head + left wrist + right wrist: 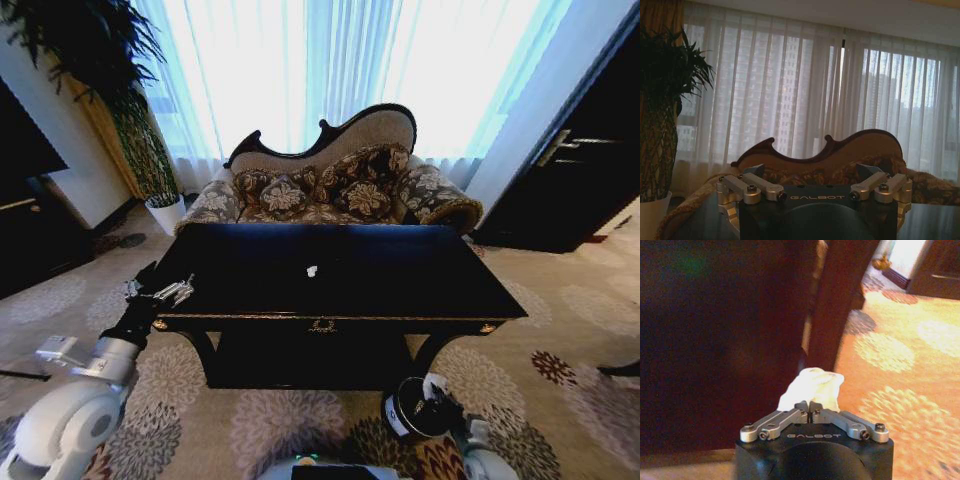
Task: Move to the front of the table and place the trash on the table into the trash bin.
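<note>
Facing: the dark glossy counter [400, 285] with its gold apron ornament [322, 325], seen from the head camera.
Right tool [809, 407]: low, below the counter's front edge near its right leg; fingers pinched together on a white crumpled tissue wad [812, 387], which bulges out past the tips.
Left tool [172, 292]: raised at the counter's left front corner, fingers spread wide with nothing between them; in its wrist view they [895, 187] frame the sofa back.
Trash on the counter: one tiny white scrap [312, 271], near the middle of the top, well apart from both tools.
Trash bin [408, 408]: black, standing on the patterned carpet [560, 340] before the counter's right front leg, just beside the right arm.
Behind the counter: a floral sofa [330, 190] and bright curtains [300, 60].
</note>
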